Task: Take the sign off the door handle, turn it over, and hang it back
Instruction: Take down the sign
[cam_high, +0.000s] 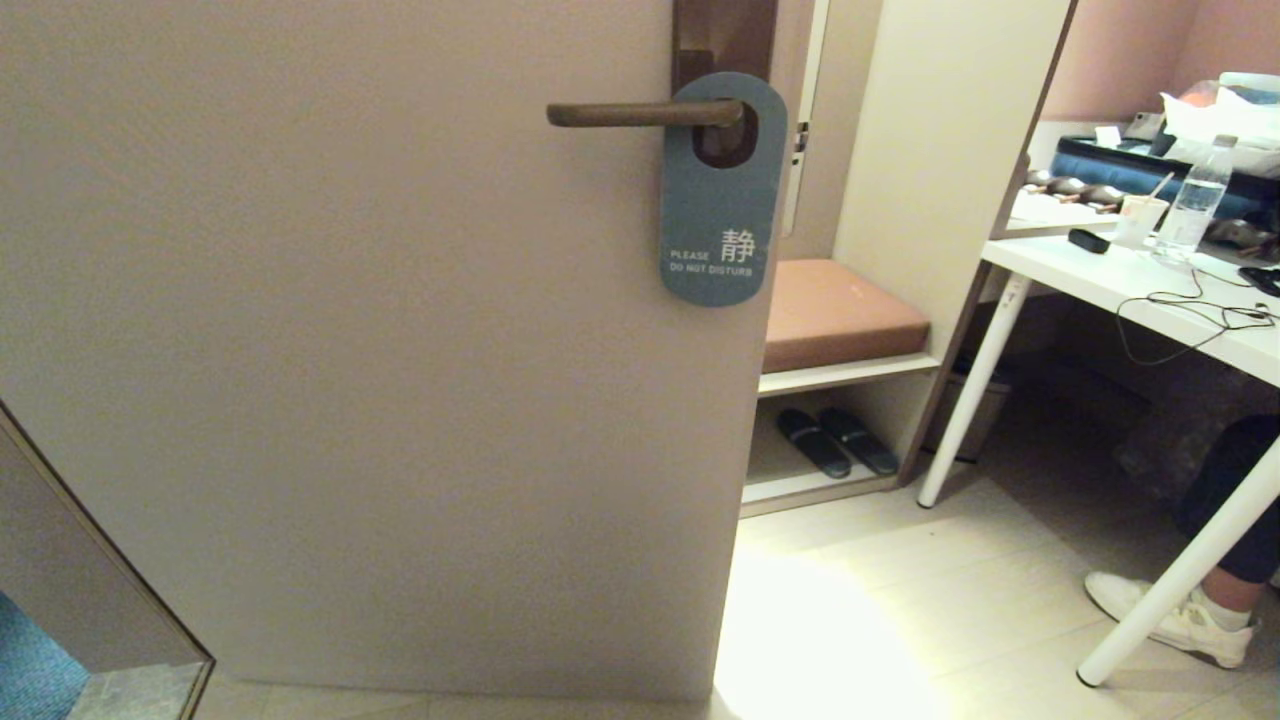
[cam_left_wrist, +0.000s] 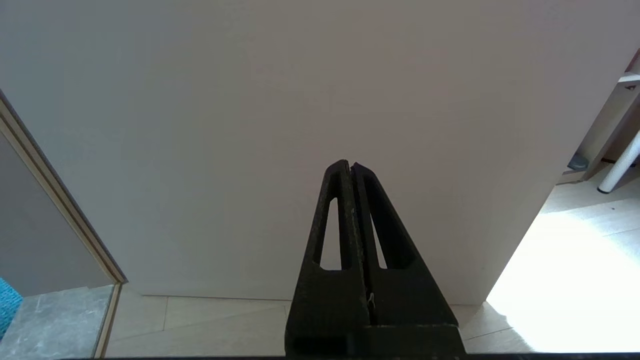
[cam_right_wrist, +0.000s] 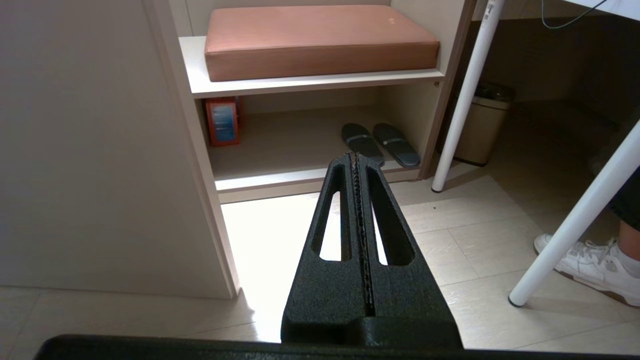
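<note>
Sign (cam_high: 722, 200) (blue face out) on door handle (cam_high: 640, 114); both grippers closed, empty.

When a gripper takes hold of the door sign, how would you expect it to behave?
The sign looks thin and flat, so probably light and fairly stiff. Hanging freely from the door handle by its oval hole, it may swing when touched. Its smooth face could be slippery.
</note>
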